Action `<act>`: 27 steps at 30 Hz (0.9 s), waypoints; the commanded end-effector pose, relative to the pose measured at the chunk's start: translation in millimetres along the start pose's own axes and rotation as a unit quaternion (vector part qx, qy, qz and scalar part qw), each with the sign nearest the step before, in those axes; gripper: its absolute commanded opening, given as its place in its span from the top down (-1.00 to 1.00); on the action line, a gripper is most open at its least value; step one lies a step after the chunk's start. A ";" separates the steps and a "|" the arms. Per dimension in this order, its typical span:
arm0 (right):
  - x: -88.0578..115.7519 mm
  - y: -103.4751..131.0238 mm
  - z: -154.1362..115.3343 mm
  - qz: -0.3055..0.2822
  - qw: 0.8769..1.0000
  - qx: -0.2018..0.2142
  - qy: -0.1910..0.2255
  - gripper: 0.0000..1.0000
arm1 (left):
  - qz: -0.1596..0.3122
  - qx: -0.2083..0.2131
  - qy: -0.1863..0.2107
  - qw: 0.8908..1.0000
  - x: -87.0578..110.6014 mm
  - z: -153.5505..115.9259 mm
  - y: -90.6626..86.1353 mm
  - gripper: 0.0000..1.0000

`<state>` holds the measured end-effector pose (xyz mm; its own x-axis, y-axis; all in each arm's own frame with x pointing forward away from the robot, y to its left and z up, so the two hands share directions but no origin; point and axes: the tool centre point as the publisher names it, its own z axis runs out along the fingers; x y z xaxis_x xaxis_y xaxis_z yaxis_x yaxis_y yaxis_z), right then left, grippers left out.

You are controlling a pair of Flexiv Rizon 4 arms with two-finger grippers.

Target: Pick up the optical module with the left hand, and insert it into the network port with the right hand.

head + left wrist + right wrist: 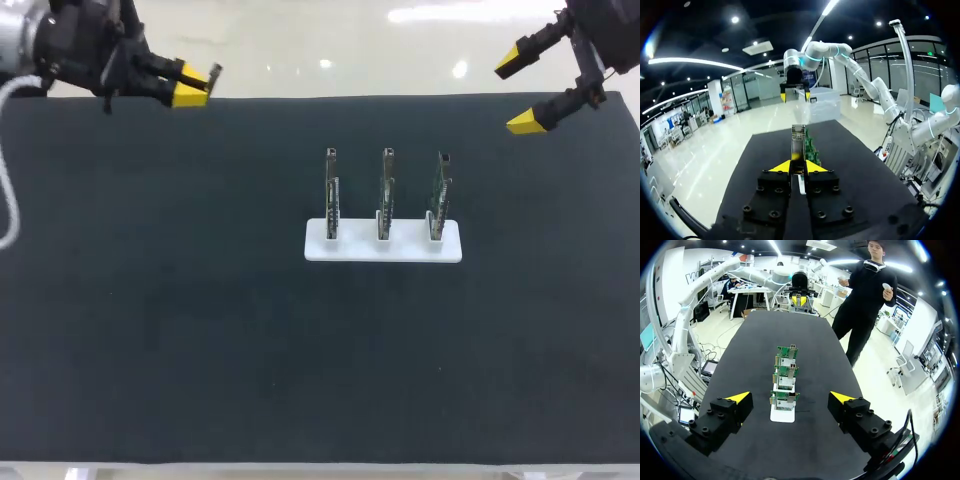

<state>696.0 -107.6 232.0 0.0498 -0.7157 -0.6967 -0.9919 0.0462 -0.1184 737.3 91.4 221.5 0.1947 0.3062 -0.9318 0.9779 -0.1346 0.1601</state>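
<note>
Three green circuit boards (386,190) stood upright in the slots of a white rectangular holder (360,248) mid black worktop (180,330). At its far left corner the left gripper (195,82) clamped the slim silver optical module (798,142). At the far right corner the right gripper (520,92) gaped wide.

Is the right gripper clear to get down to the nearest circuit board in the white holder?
Probably yes: the right gripper is open, and only bare mat lies between it and the nearest circuit board.
</note>
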 end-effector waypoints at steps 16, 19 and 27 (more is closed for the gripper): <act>0.3 0.4 0.2 0.000 1.000 0.000 -0.001 -1.00 | -0.055 -0.154 -0.089 0.983 -30.6 94.2 -12.8 1.00; 0.3 0.4 0.2 0.000 1.000 0.000 -0.001 -1.00 | -0.052 -0.153 -0.101 0.982 -36.5 103.5 -15.8 1.00; 0.3 0.4 0.2 0.000 1.000 0.000 -0.001 -1.00 | -0.055 -0.142 -0.126 0.980 -54.3 120.8 -24.1 1.00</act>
<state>696.0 -107.6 232.0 0.0498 -0.7157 -0.6967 -0.9919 0.0462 -0.1184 697.8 -31.4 227.9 0.0979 0.0639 -0.9931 0.9936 0.0495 0.1012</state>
